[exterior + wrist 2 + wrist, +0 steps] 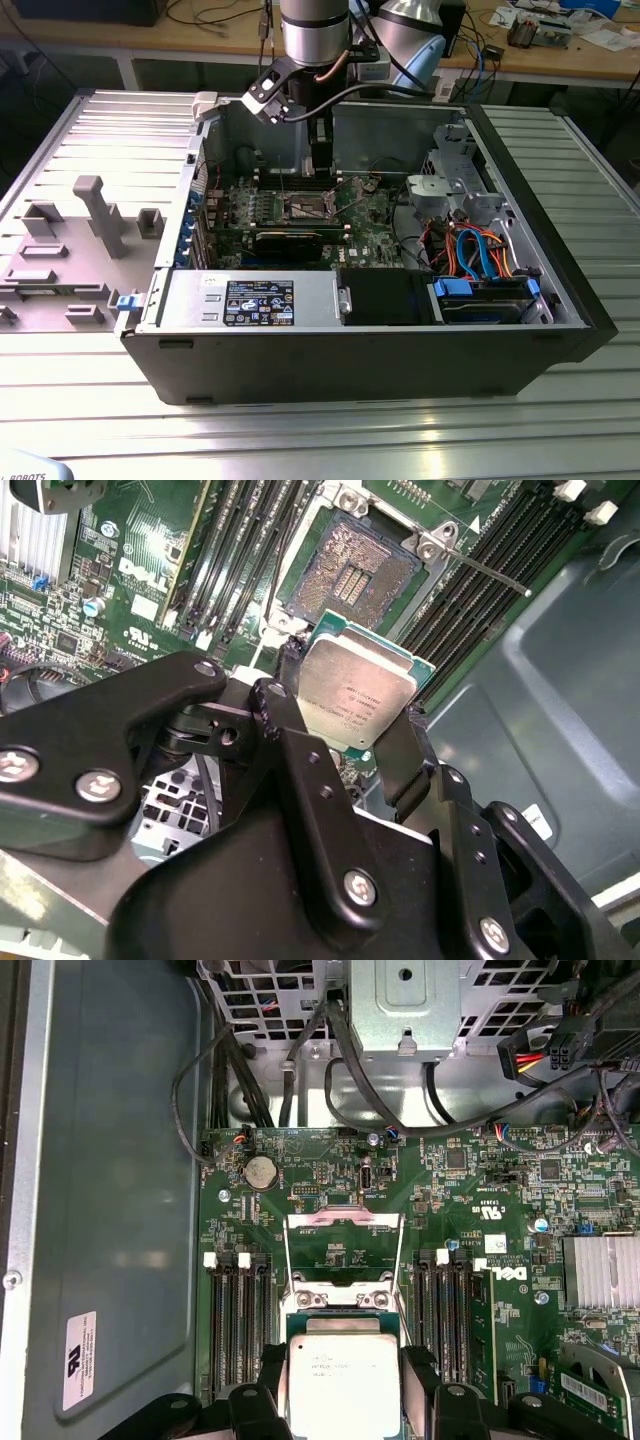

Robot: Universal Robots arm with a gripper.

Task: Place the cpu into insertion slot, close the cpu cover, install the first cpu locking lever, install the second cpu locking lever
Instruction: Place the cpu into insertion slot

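Ribbed metal table (300,430) carries an open computer case (350,345) across the middle of the exterior view, with a cluttered wooden bench (560,62) along the top edge of that frame. Inside the case, the chip (358,695) is off the board and held in the air by the pincer (345,725). In both wrist views the black fingers (285,720) press on two opposite edges of the chip, so the pincer stands narrow with the chip between its tips, silver top towards the cameras. The socket (355,575) lies just beyond the chip, straight ahead of the fingertips, its dark centre bare and nothing seated in it. In the first wrist view the chip (342,1380) sits in line with the socket's frame, its edges running roughly parallel to it. By my reading it needs mostly a straight approach rather than a turn, though the gap between chip and socket cannot be gauged. The cover (345,1220) stands flipped open on the far side of the socket, green board showing through its cut-out. A thin metal lever (485,572) sticks out free beside the socket, unlatched. Rows of black memory slots (235,1330) flank the socket on both sides. In the exterior view the arm (315,30) drops from the upper middle into the case above the green board (370,225).
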